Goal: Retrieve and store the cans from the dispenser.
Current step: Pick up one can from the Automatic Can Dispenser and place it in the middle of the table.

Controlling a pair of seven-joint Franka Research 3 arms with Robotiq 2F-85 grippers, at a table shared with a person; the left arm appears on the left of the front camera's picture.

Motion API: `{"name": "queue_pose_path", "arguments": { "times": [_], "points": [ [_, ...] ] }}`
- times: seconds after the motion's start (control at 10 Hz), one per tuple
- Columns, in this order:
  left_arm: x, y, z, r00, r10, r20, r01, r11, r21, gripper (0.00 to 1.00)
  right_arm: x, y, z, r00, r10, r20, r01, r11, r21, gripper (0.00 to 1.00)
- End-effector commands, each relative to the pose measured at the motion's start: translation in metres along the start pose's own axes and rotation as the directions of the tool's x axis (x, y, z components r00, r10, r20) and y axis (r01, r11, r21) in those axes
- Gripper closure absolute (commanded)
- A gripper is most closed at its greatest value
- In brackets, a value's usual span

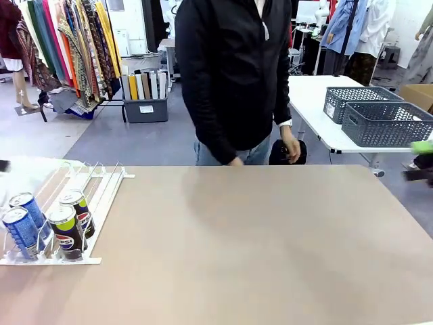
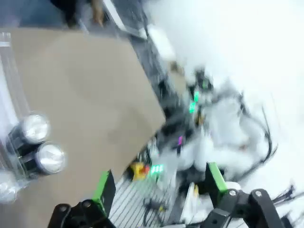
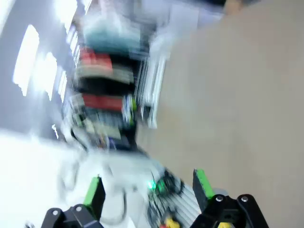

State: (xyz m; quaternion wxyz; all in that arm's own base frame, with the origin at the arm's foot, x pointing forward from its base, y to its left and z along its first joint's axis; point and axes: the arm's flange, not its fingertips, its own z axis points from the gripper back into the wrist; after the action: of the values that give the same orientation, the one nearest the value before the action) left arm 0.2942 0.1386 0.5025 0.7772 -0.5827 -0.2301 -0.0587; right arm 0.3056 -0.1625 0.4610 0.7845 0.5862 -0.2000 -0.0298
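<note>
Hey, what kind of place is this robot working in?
Probably a research workspace staged like a shop: hanging clothes on a rack behind, a dispenser holding Pepsi cans, and grey lattice baskets.

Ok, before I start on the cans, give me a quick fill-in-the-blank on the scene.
1. The cans standing in the dispenser number ____.
2. The two cans without a Pepsi logo are ____.
3. The left gripper has its jaws ____, with nothing between them.
4. The person opposite wears a jacket coloured ____.
Missing words: four; blue; open; black.
</note>
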Motion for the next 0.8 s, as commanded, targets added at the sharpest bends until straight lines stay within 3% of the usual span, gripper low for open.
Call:
{"name": "queue_pose_path", "arguments": {
  "times": [0.0, 0.1, 0.3, 0.4, 0.5, 0.7],
  "points": [
    [-0.026, 0.051, 0.030, 0.959, 0.117, 0.257, -0.104, 0.992, -0.065, 0.00, -0.017, -0.031, 0.020, 0.968, -0.066, 0.243, 0.051, 0.997, 0.065, 0.00],
    [-0.041, 0.068, 0.054, 0.913, 0.178, 0.367, -0.154, 0.984, -0.094, 0.00, -0.021, -0.040, 0.032, 0.951, -0.089, 0.297, 0.068, 0.994, 0.081, 0.00],
    [-0.053, 0.081, 0.075, 0.857, 0.221, 0.465, -0.221, 0.974, -0.054, 0.00, -0.028, -0.045, 0.036, 0.920, -0.075, 0.385, 0.071, 0.997, 0.024, 0.00],
    [-0.057, 0.081, 0.072, 0.821, 0.236, 0.520, -0.288, 0.957, 0.020, 0.00, -0.029, -0.049, 0.061, 0.938, -0.147, 0.314, 0.131, 0.989, 0.069, 0.00],
    [-0.056, 0.088, 0.101, 0.863, 0.240, 0.445, -0.238, 0.969, -0.061, 0.00, -0.029, -0.049, 0.061, 0.938, -0.147, 0.314, 0.131, 0.989, 0.069, 0.00],
    [-0.056, 0.088, 0.101, 0.863, 0.240, 0.445, -0.238, 0.969, -0.061, 0.00, -0.029, -0.049, 0.061, 0.938, -0.147, 0.314, 0.131, 0.989, 0.069, 0.00]
  ]
}}
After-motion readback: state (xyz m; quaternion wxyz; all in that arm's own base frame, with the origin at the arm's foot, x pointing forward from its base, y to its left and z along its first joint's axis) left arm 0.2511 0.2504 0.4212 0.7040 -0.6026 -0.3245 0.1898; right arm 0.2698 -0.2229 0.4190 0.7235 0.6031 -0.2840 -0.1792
